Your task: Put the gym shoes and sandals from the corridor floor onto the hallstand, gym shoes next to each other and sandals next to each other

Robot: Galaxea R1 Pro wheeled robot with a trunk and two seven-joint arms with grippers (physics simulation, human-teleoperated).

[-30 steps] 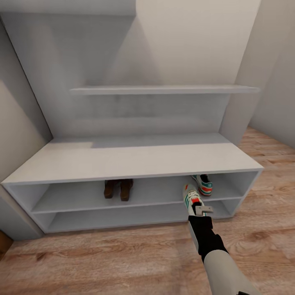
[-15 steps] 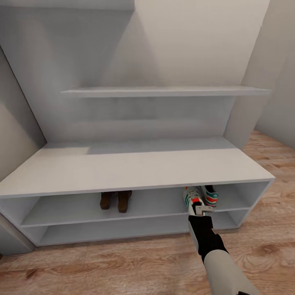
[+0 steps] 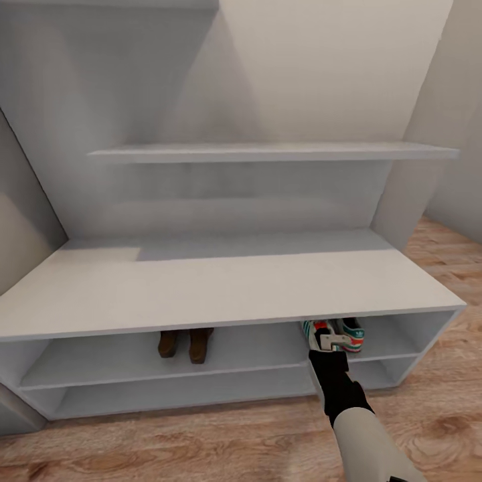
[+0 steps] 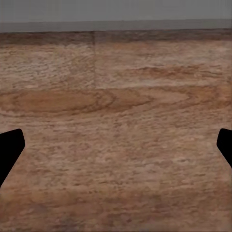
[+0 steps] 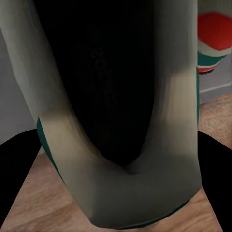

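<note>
Sneaker (image 3: 314, 329) in rt pincer (image 3: 329, 343)

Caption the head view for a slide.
Right tool slides a sneaker beside its mate on the rack.

A gym shoe (image 5: 116, 121) was seen heel-first between the end effector's dark fingers (image 5: 17, 164), its opening black inside. Beyond it, to one side, a second gym shoe's red-and-teal heel (image 5: 212, 41) was seen above wood floor (image 5: 215, 116).
</note>
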